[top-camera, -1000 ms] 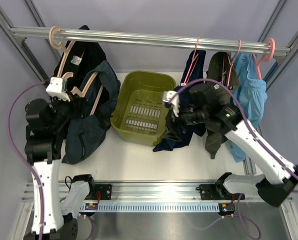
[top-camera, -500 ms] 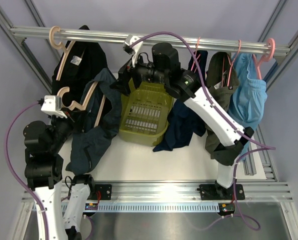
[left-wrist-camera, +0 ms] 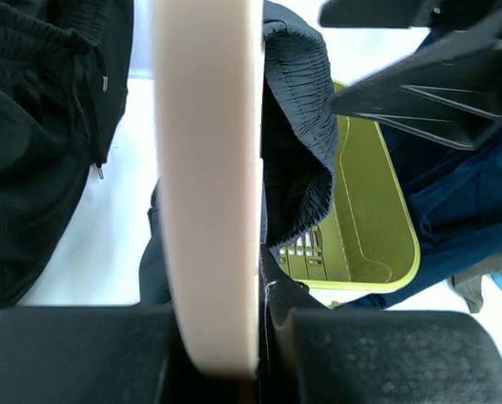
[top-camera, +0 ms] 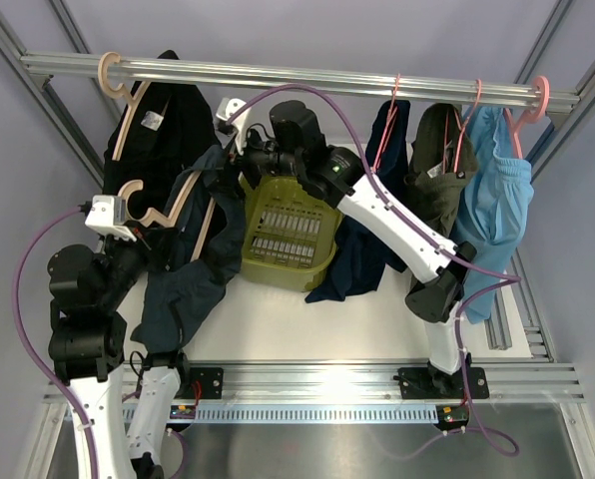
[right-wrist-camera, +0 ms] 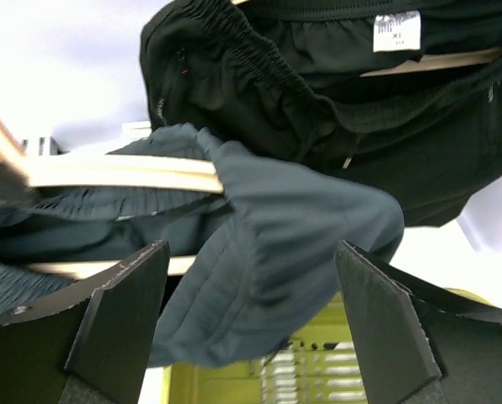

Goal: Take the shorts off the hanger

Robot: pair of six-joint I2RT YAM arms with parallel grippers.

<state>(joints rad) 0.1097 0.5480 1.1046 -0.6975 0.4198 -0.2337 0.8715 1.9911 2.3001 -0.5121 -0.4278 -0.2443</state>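
teal-slate shorts (top-camera: 183,289), navy shorts (top-camera: 352,264), both hanging

A green basket (top-camera: 278,267) is sitting on the bench (top-camera: 307,319); olive shorts (top-camera: 432,185) and light-blue shorts (top-camera: 497,200) are hanging from the rail (top-camera: 307,77).

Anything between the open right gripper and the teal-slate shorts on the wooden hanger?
Nothing visible. The teal-slate shorts bunch directly ahead of the open right gripper; the wooden hanger runs off to one side, and black shorts hang behind.
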